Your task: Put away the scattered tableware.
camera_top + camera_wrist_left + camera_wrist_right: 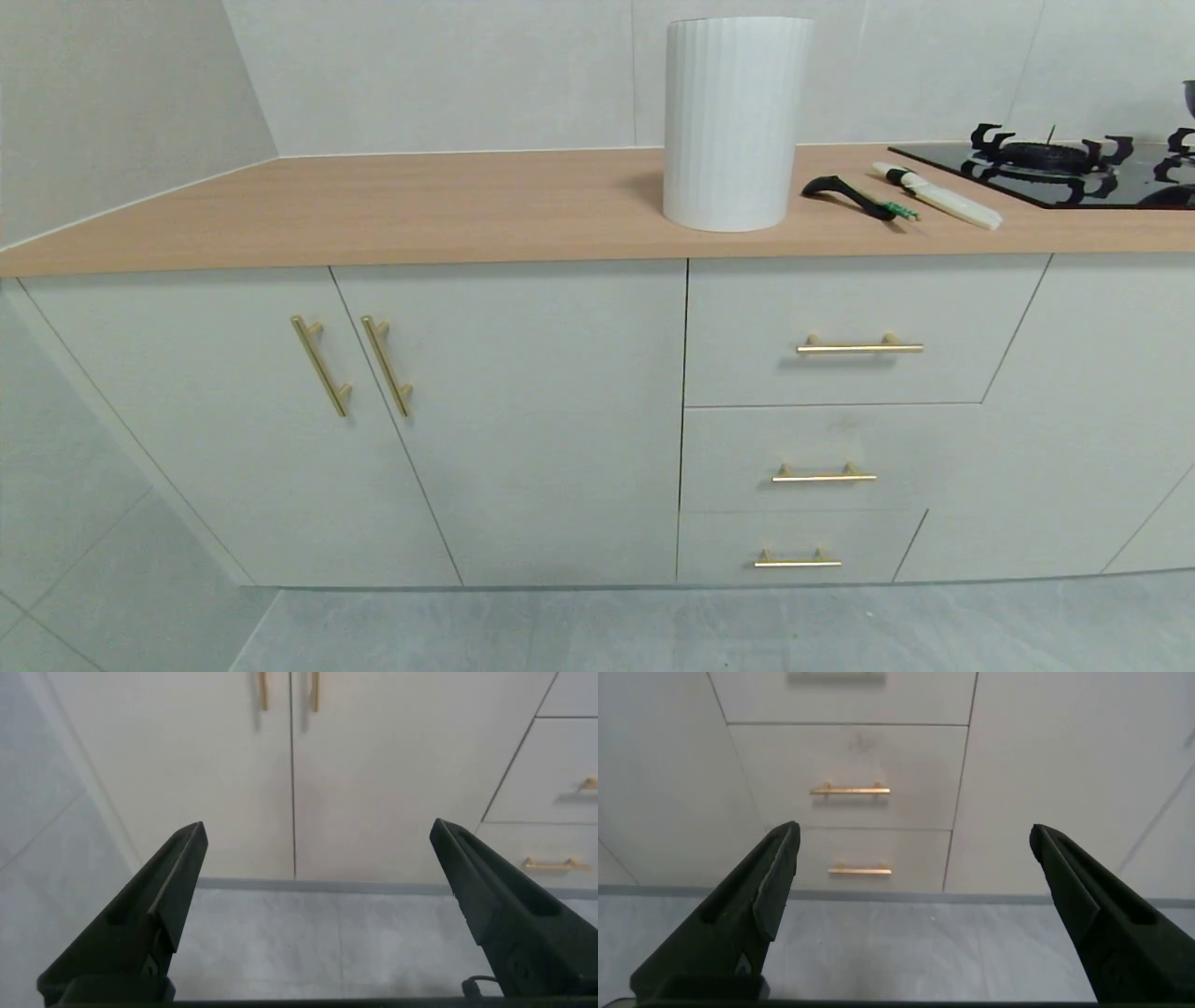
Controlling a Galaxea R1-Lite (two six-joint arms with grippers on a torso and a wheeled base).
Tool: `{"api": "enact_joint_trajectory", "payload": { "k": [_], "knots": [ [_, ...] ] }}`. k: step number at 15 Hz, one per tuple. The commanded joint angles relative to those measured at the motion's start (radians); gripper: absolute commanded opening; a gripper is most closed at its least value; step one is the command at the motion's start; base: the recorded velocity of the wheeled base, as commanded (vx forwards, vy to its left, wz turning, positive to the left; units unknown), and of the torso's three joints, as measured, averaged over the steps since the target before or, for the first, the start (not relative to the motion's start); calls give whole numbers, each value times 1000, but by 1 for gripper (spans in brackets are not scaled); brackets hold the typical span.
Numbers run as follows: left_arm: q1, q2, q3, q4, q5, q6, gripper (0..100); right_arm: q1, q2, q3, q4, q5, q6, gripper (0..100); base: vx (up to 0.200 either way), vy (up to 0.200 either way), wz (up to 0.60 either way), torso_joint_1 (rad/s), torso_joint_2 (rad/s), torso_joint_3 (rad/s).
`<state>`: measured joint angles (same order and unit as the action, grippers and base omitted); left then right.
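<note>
Counter (420,205) – ribbed holder (733,121); just right of it black utensil (848,196), white knife (938,194), hob (1055,173) beyond; well below it left gripper (316,831), right gripper (913,831) – both spread wide, empty.

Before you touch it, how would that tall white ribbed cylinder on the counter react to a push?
The tall white ribbed cylinder stands taller than wide, so a high push would likely tip it. Its ribs may aid grip; it looks rigid, perhaps breakable.

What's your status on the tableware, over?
Left gripper open, right gripper open, both empty. Black utensil and white utensil lie on wooden counter beside tall white ribbed container. Nothing in the way.
</note>
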<state>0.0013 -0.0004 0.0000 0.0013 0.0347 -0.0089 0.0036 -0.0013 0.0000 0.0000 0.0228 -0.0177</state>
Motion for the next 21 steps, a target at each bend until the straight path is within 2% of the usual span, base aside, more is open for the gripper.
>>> {"api": "enact_joint_trajectory", "payload": {
  "k": [1,16,17,18,19,21],
  "knots": [
    [0,0,0,0,1,0,100,1,1,0,0,0,1,100,0,0,0,0,0,0],
    [0,0,0,-1,1,0,100,-1,1,-8,-9,-1,-10,100,0,0,0,0,0,0],
    [-1,0,0,-1,1,1,100,-1,1,-31,-35,-4,-4,100,0,0,0,0,0,0],
    [0,0,0,-1,1,0,100,1,4,-110,-40,2,28,100,0,0,0,0,0,0],
    [0,0,0,0,1,0,100,7,30,-123,-12,14,24,100,0,0,0,0,0,0],
    [0,0,0,-1,1,0,100,33,227,-161,20,86,4,100,0,0,0,0,0,0]
  ]
}}
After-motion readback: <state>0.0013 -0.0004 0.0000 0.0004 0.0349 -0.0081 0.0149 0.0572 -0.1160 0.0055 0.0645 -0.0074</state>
